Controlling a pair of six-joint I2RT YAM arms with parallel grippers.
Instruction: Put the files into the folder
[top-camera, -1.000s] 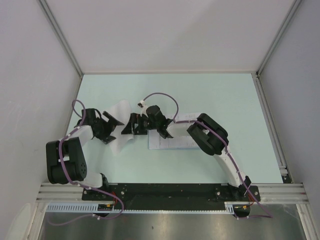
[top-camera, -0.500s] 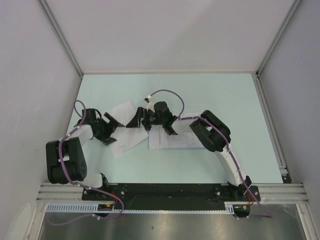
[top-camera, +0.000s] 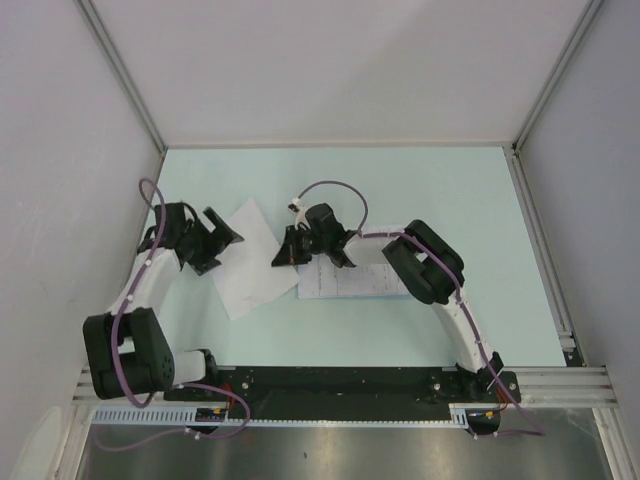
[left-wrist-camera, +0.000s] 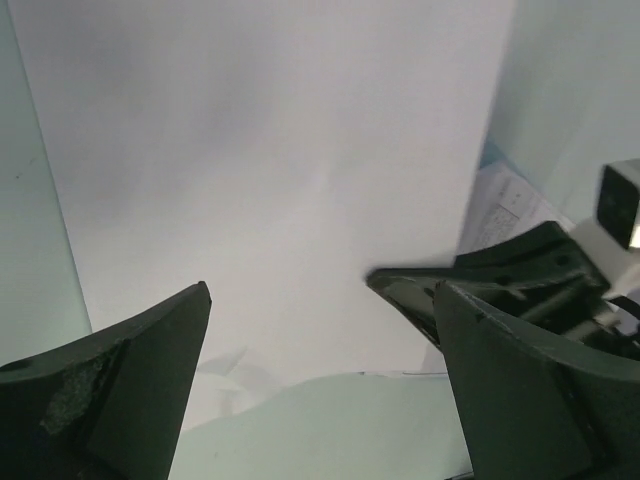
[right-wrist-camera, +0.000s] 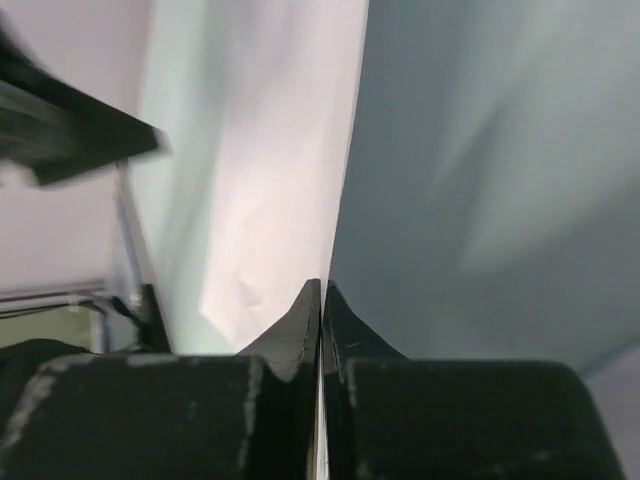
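Closely, right fingers (right-wrist-camera: 290, 330) nip sheet (right-wrist-camera: 265, 170) — overhead, unclear

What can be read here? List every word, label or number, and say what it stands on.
Nothing can be read.
printed sheet: small black print and tables, too small to read.
white sheet: blank side showing, no text.
Nowhere else is any label legible.

Sheet (top-camera: 250, 265) was plain white, unprinted. Printed pages (top-camera: 350, 283) were white with small black text and tables. Tabletop (top-camera: 420, 190) was pale mint. Left gripper (top-camera: 224, 230) and right gripper (top-camera: 282, 257) were black (cables (top-camera: 335, 186) purple, arm links (top-camera: 150, 283) white).
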